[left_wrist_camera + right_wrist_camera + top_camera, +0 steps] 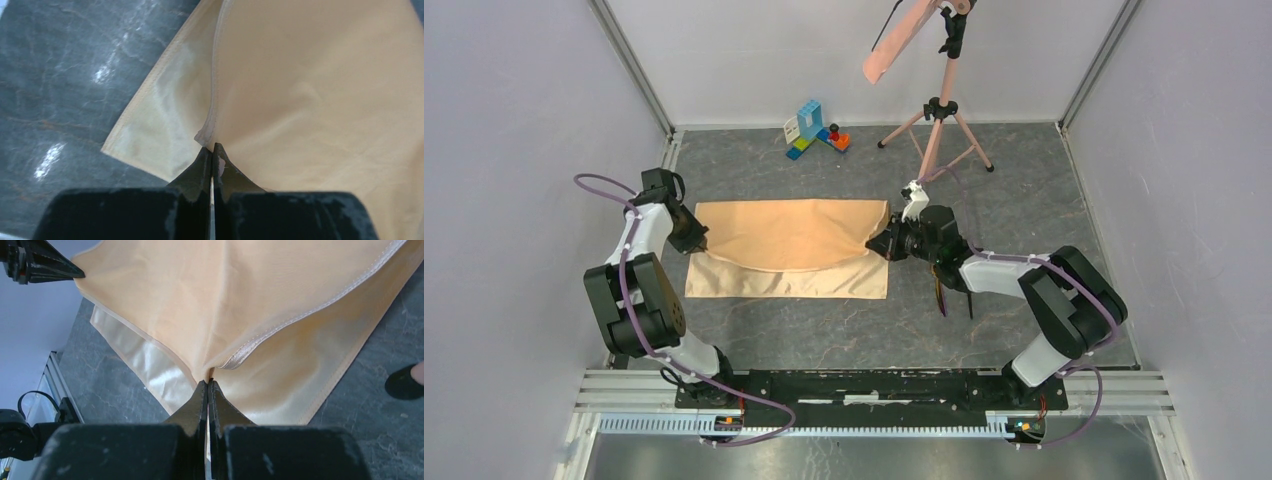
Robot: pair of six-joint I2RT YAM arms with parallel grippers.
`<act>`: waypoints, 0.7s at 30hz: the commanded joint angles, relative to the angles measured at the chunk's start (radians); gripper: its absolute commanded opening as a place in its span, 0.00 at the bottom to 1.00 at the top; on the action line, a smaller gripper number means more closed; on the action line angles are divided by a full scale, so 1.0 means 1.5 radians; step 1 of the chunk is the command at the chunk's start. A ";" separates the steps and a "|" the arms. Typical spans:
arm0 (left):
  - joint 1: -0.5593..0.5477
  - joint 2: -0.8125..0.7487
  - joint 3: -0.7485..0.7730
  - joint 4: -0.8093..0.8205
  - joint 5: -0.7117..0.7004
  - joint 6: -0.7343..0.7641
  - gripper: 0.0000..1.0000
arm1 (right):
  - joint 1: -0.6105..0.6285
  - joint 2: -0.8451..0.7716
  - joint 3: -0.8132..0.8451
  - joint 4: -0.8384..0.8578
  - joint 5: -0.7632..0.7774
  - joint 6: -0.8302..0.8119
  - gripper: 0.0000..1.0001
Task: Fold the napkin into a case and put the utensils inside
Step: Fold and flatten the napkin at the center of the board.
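Note:
The peach-tan napkin (789,245) lies mid-table with its far half doubled toward the near edge, so a strip of the lower layer shows along the front. My left gripper (699,240) is shut on the upper layer's left corner (207,135), with its jaws pressed together (213,147). The right gripper (880,243) is shut on that layer's right hemmed corner (235,360), fingertips closed (208,382). The held layer hangs slightly above the lower one. Two slender dark utensils (942,298) lie on the table under my right forearm, partly hidden. No case shows.
A pink tripod (936,130) with a salmon strip on top stands at the back right; one black foot (404,382) lies close to the napkin's far right corner. Coloured toy blocks (816,130) sit at the back centre. Grey walls enclose the table on three sides.

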 commanded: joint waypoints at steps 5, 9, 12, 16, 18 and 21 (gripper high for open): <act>0.005 -0.030 -0.029 -0.034 -0.140 0.040 0.02 | 0.019 -0.059 -0.046 0.035 -0.022 -0.009 0.00; 0.004 -0.018 -0.048 -0.028 -0.137 0.034 0.02 | 0.040 -0.062 -0.066 0.036 -0.024 -0.014 0.00; 0.005 -0.013 -0.058 -0.025 -0.148 0.033 0.02 | 0.048 -0.057 -0.079 0.035 -0.020 -0.019 0.00; 0.005 -0.002 -0.057 -0.030 -0.147 0.033 0.03 | 0.050 -0.045 -0.088 0.041 -0.016 -0.023 0.00; 0.005 0.001 -0.058 -0.030 -0.148 0.033 0.04 | 0.050 -0.036 -0.090 0.039 -0.013 -0.027 0.00; 0.006 0.006 -0.056 -0.031 -0.146 0.035 0.04 | 0.050 -0.031 -0.091 0.036 -0.012 -0.028 0.00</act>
